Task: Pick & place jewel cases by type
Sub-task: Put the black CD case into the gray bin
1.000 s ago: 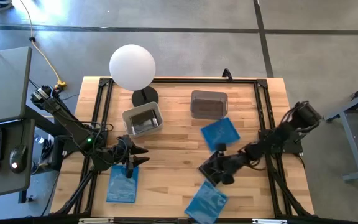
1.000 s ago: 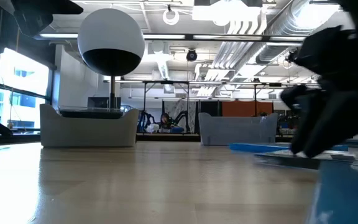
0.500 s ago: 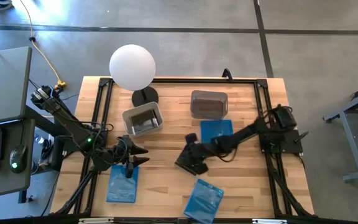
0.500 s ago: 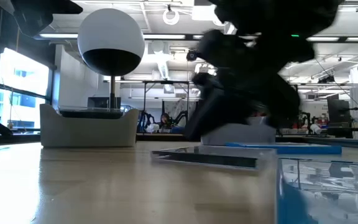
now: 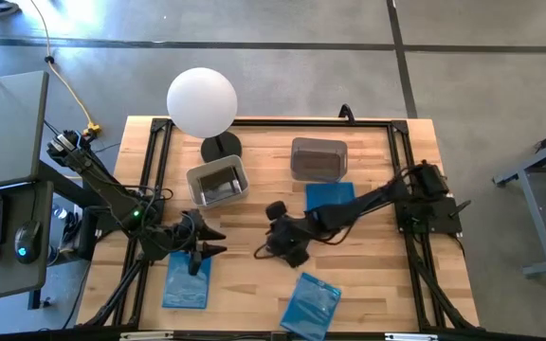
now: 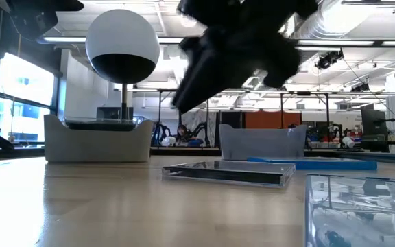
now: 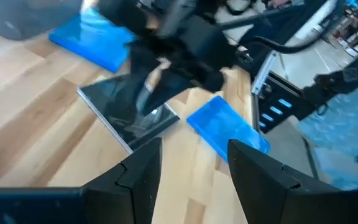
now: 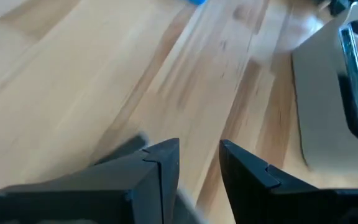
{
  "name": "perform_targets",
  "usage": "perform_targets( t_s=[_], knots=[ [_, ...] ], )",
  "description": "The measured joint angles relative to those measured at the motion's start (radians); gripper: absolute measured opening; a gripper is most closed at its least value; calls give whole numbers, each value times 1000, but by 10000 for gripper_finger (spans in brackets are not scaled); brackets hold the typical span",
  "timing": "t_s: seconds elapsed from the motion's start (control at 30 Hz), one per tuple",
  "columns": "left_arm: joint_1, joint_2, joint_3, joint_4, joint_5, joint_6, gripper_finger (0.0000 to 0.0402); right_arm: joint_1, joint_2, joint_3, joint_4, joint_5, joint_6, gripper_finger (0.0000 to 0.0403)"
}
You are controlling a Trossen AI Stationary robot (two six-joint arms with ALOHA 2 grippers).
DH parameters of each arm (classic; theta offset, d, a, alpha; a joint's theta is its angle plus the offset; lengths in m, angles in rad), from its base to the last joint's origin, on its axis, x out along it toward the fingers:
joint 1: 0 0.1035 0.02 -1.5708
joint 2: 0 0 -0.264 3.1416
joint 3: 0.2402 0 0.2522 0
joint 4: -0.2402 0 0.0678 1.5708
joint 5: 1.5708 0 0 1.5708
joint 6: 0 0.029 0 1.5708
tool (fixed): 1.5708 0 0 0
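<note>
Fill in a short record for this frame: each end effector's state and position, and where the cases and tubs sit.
left end effector: open, empty, next to the left blue case
right end effector: open, empty, above the clear case
clear case: flat on the table, mid-table
other blue cases: front blue case near the table's edge; back blue case beside the dark tub
pale tub: next to the lamp
tub contents: cannot tell

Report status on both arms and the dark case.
Left end effector open, empty, near front-left blue case. Right end effector open, poised above dark case lying flat mid-table. Nothing held.
</note>
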Motion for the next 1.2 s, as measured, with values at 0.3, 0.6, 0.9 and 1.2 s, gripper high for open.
perform_targets(
  t_s=[0.3,0.6,0.9,1.2],
  knots=[
    [115,140,1,31,32,-128,182,161,-77,1,-353,133,156,108],
    [357,397,1,254,338,-212,182,245,-73,1,-453,183,274,108],
    [479,546,0,365,467,-231,182,239,-63,1,-477,172,248,108],
    [498,589,1,479,500,-205,182,228,-1,1,-491,176,252,113]
  ],
)
